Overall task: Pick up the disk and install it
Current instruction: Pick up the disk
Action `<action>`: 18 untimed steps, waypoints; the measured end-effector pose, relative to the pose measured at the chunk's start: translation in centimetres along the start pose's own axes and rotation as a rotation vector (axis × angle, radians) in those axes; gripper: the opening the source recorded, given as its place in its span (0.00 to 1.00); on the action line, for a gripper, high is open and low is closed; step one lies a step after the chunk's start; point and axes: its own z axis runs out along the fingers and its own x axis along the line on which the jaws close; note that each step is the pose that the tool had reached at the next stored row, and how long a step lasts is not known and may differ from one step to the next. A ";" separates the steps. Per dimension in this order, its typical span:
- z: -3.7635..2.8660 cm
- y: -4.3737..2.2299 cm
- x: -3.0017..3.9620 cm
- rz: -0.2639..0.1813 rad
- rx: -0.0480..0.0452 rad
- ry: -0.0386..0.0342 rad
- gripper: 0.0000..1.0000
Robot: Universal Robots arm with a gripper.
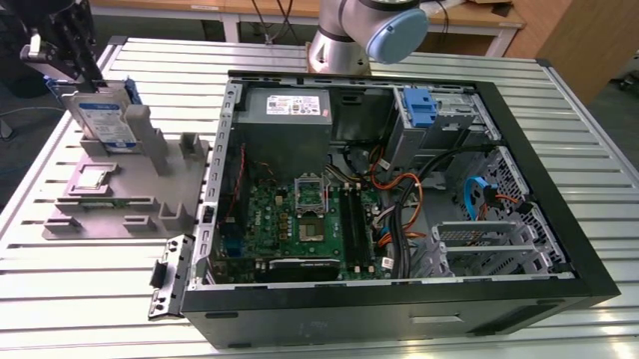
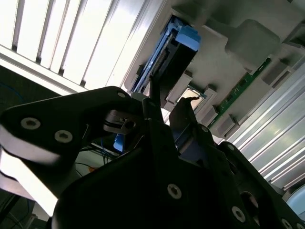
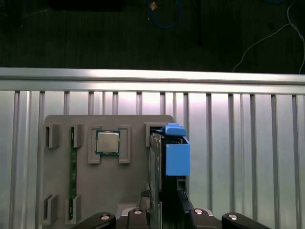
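The disk (image 1: 103, 120), a silver drive with a blue-and-white label and blue carrier frame, stands on edge at the back of a grey holder block (image 1: 150, 187) at the exterior view's left. My black gripper (image 1: 88, 84) comes down on its top edge from the upper left. Both wrist views show the disk (image 3: 174, 152) (image 2: 181, 43) edge-on, running between my fingers. The gripper (image 3: 164, 202) (image 2: 167, 107) is shut on the disk's edge. The disk's lower end still sits in the holder's slot.
The open computer case (image 1: 589, 284) lies at the exterior view's right, with a blue bracket (image 1: 420, 108) in its upper bay and a metal drive cage (image 1: 489, 243) lower right. A processor chip (image 3: 107, 142) and memory stick (image 3: 73, 171) rest in the holder. The arm's base (image 1: 360, 34) stands behind the case.
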 end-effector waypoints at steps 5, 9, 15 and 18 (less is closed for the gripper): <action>0.66 0.05 0.06 0.000 -0.0037 0.0016 0.35; 0.67 -0.05 0.00 0.001 -0.0066 0.0032 0.35; 0.73 -0.04 0.01 0.001 -0.0061 0.0029 0.36; 0.70 -0.04 0.01 0.001 -0.0053 0.0025 0.42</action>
